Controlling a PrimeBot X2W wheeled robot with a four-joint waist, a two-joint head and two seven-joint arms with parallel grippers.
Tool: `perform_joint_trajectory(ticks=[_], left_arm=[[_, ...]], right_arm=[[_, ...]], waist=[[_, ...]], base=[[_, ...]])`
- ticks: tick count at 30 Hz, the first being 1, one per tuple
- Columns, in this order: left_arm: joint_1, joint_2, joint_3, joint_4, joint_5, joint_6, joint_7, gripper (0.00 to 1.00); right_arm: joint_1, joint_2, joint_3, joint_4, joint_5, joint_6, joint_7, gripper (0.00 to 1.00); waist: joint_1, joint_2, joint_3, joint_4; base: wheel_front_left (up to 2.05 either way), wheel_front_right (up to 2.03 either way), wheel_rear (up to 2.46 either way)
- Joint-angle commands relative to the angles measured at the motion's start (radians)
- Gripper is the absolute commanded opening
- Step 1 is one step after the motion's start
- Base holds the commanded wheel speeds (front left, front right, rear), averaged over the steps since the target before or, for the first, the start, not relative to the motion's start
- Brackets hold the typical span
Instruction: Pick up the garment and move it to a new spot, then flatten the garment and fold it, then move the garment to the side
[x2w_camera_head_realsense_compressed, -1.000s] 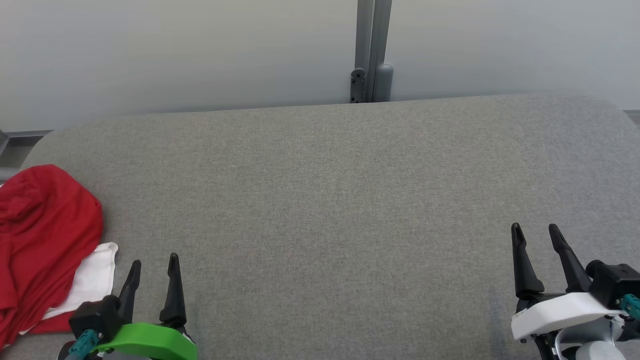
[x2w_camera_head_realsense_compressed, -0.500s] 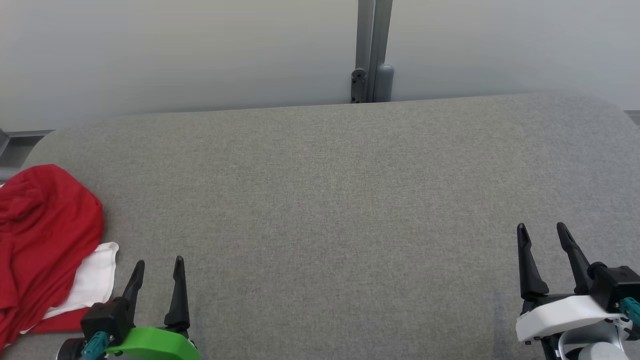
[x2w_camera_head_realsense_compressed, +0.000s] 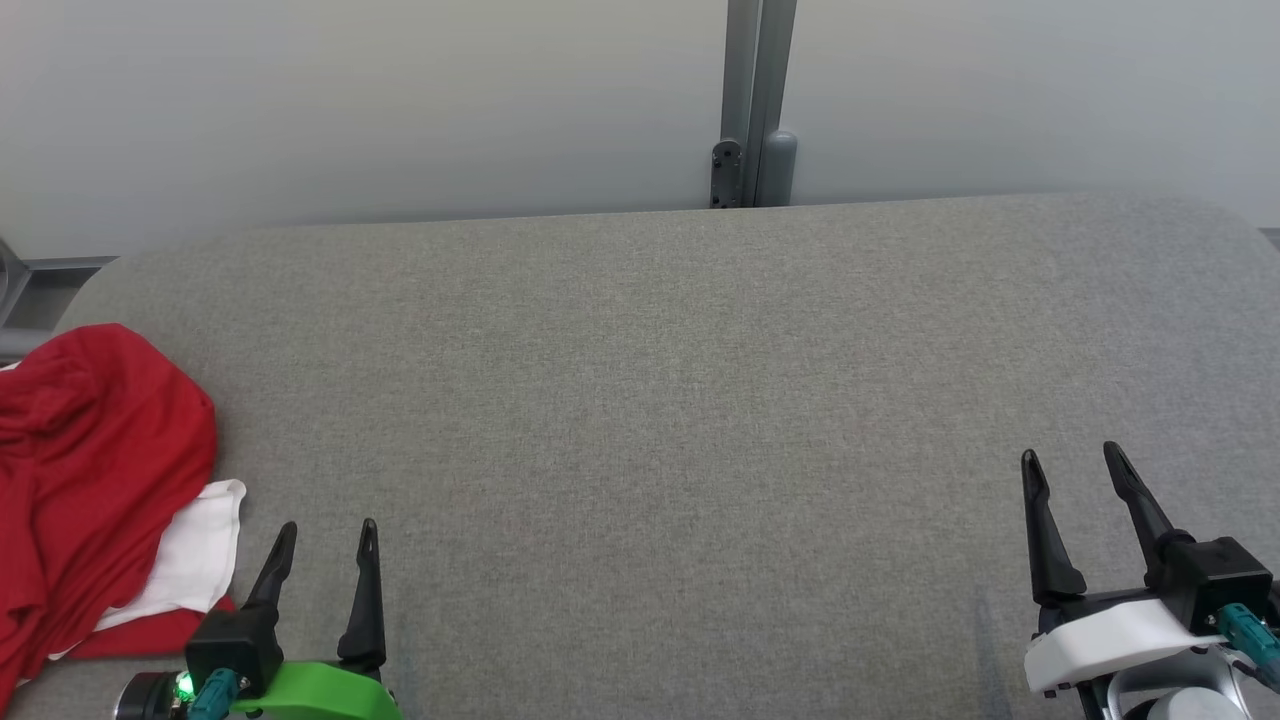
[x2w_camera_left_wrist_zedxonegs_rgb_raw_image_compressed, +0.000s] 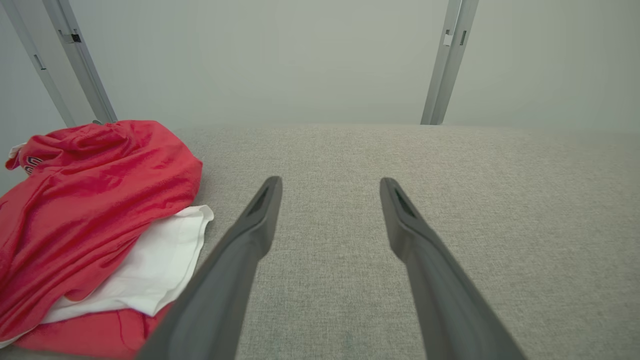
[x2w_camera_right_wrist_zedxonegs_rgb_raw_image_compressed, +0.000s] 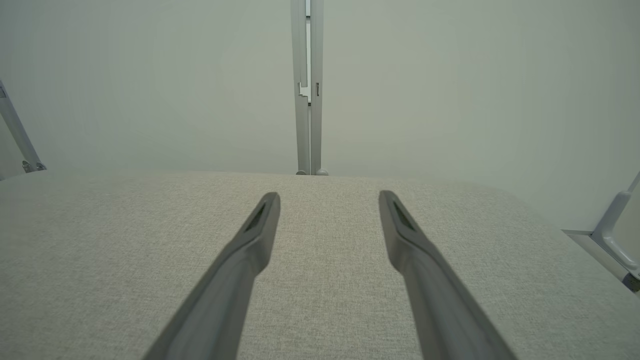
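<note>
The garment (x2w_camera_head_realsense_compressed: 95, 470), a bright red shirt with a white sleeve poking out, lies crumpled at the far left of the grey table (x2w_camera_head_realsense_compressed: 660, 400). In the left wrist view the garment (x2w_camera_left_wrist_zedxonegs_rgb_raw_image_compressed: 90, 210) fills the left side, bunched with the white sleeve under a red fold. My left gripper (x2w_camera_head_realsense_compressed: 328, 530) stands open just right of the garment, near the front edge, with nothing between its fingers (x2w_camera_left_wrist_zedxonegs_rgb_raw_image_compressed: 260, 220). My right gripper (x2w_camera_head_realsense_compressed: 1072, 455) is open and empty at the front right, far from the garment; its fingers (x2w_camera_right_wrist_zedxonegs_rgb_raw_image_compressed: 405, 230) point over bare cloth.
A pale wall rises behind the table with a grey metal post (x2w_camera_head_realsense_compressed: 752, 110) at its middle. The table's left rear corner (x2w_camera_head_realsense_compressed: 100, 280) is rounded, with a metal frame (x2w_camera_head_realsense_compressed: 40, 290) beside it. Wide bare grey surface lies between the two grippers.
The head view has shifted slightly, so the whole picture slid right. The left gripper has drawn back a little toward the front edge. The garment lies as before.
</note>
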Motion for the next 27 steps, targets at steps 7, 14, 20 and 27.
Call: perform_joint_trajectory(ticks=[7,14,20,27], left_arm=[[0.011,-0.006,0.020,0.012,0.026,-0.003,-0.016,1.00],[0.008,-0.010,0.032,0.027,0.000,-0.005,-0.015,1.00],[0.001,-0.012,0.038,0.036,-0.008,-0.005,-0.015,1.00],[-0.009,-0.014,0.027,0.045,-0.007,-0.006,-0.015,1.00]], right_arm=[[0.017,-0.001,-0.006,-0.007,-0.044,0.000,-0.016,1.00],[0.018,0.004,-0.011,-0.002,-0.030,0.000,-0.016,1.00],[0.018,0.004,-0.015,0.003,-0.023,0.000,-0.016,1.00],[0.020,0.002,-0.019,0.002,-0.022,0.000,-0.016,1.00]], waist=[[0.0000,0.0000,-0.001,0.001],[0.0000,0.0000,-0.002,-0.004],[0.0000,0.0000,-0.003,-0.007],[0.0000,0.0000,-0.003,0.004]], base=[[0.00,0.00,0.00],[0.00,0.00,0.00],[0.00,0.00,0.00],[0.00,0.00,0.00]])
